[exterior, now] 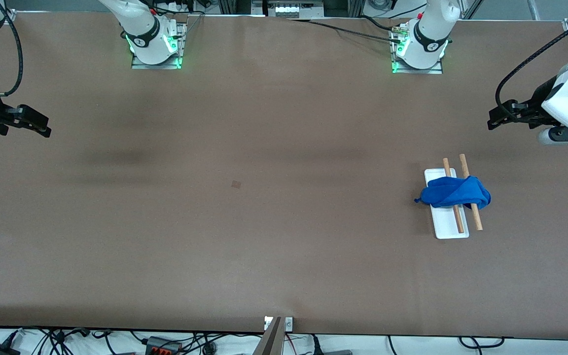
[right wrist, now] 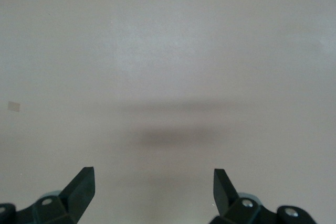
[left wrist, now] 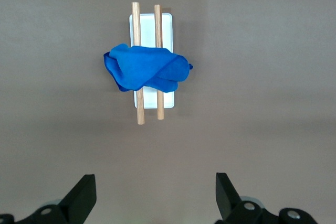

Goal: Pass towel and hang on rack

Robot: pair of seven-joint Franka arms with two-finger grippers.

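On the worktop (exterior: 264, 222), toward the left arm's end, the rack (exterior: 445, 231) stood with the towel (exterior: 454, 193) draped across both of its wooden rods (exterior: 476, 217). Its white base lay flat, and the rods ran over it side by side. The blue cloth sat bunched about the middle of the rods, sagging past them on either side, with a small tail poking out at the towel's nine o'clock in the front view. From how things lay, the hanging looked already done.

As for handling, the towel appeared soft, light and floppy, so it would likely crumple and slide along smooth wood if tugged. A sensible hold would be a pinch on a thick fold near the top of the bunch, or on the loose tail, well clear of the rods. The rack looked light too, and might tip or shift if the cloth were dragged sideways.

No container was on the worktop; the rack alone carried anything, and it carried only the towel.

The left gripper (left wrist: 156, 195) hovered over bare worktop near the rack, at the front view's three o'clock edge, its fingers (left wrist: 84, 195) spread wide and holding nothing. The right gripper (right wrist: 154, 192) waited at the nine o'clock edge, likewise wide apart and empty.
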